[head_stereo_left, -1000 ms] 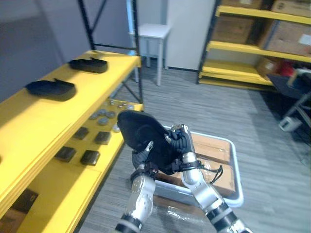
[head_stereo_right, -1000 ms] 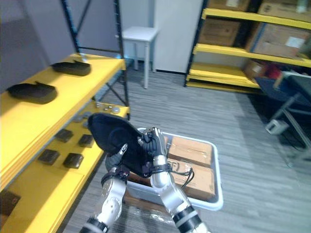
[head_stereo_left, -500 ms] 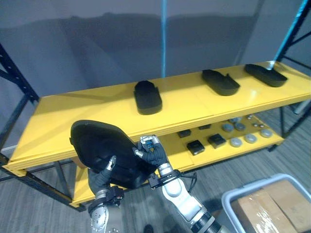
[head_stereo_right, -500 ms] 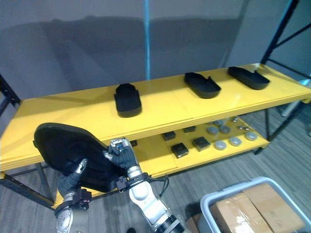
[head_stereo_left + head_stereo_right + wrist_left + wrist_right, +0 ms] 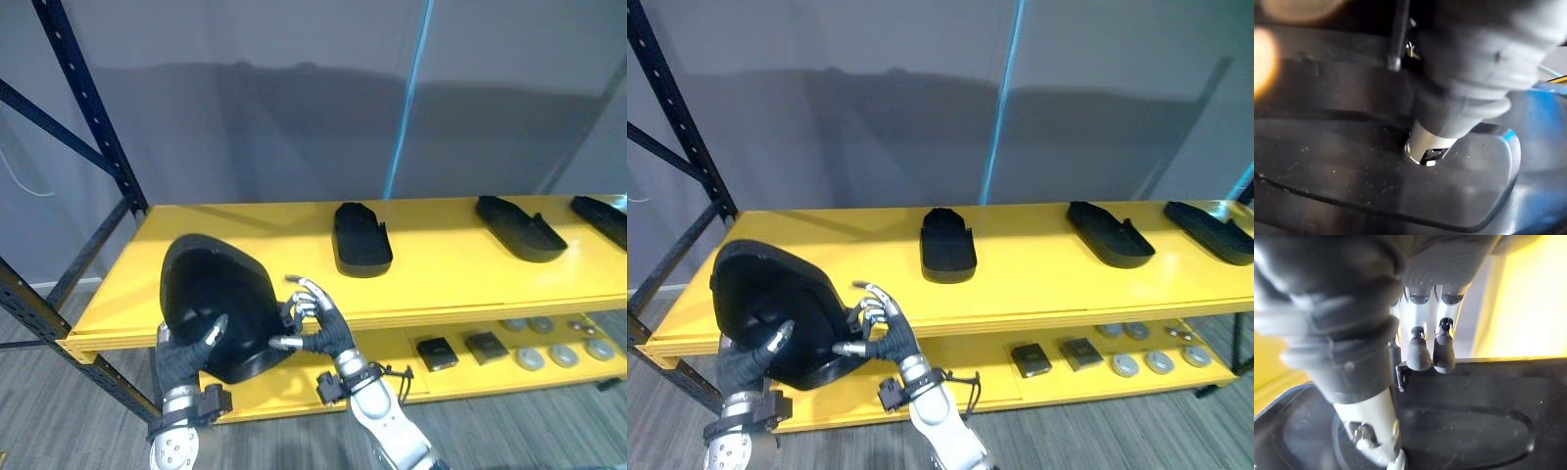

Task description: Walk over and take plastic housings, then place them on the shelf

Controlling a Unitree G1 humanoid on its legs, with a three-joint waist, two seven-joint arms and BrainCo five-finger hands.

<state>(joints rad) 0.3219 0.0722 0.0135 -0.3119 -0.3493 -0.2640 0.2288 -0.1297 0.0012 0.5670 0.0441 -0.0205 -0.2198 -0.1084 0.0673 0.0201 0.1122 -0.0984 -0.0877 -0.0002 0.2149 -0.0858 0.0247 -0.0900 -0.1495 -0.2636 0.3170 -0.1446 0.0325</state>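
Lower left of frame: left robot hand [image 5: 182, 360] clamps housing [image 5: 216, 294] under its thumb; right robot hand [image 5: 326, 337] releases the rim, fingers opening.

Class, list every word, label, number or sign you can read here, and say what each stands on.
None can be read. The plastic housing held by the left hand, the other housings on the yellow shelf and the small parts on the lower level carry no legible print.
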